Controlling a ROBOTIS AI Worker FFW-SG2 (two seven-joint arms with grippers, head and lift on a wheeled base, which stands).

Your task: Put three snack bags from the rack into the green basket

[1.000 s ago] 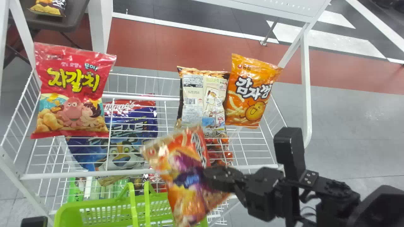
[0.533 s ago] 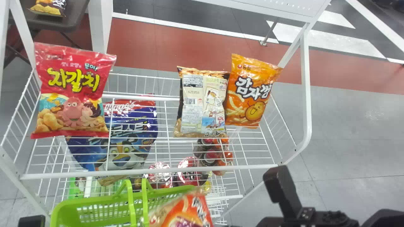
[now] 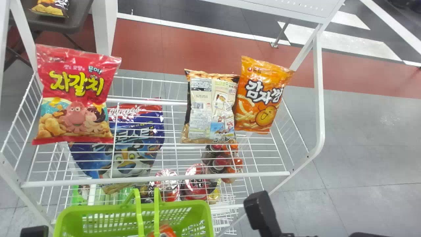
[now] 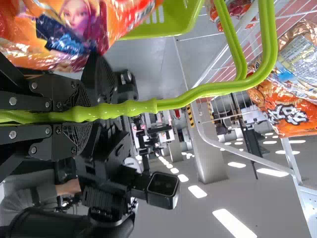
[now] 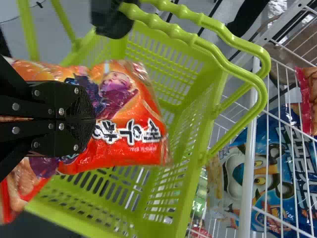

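Green basket [image 3: 131,214] taken as landmark; its handles [image 3: 137,210] gripped by the left gripper [image 4: 84,114], fingers parted only by the handles' thickness; over the basket's mouth, an orange-red snack bag [image 5: 131,134] is pinched across its middle by the right gripper [image 5: 89,120], fingers drawn nearly together, film bulging to either side; depth of the bag within the basket cannot be told. Beyond the basket, on the white wire rack [image 3: 154,179], three bags are seen: a pink-red one [image 3: 75,98] ahead of the basket and to its left; a beige-backed one [image 3: 210,108] ahead and to its right; an orange one [image 3: 263,95] farther right of the basket, touched by the beige-backed one. Ahead of the basket, beneath the upper wires, a blue bag [image 3: 131,141] is noted.
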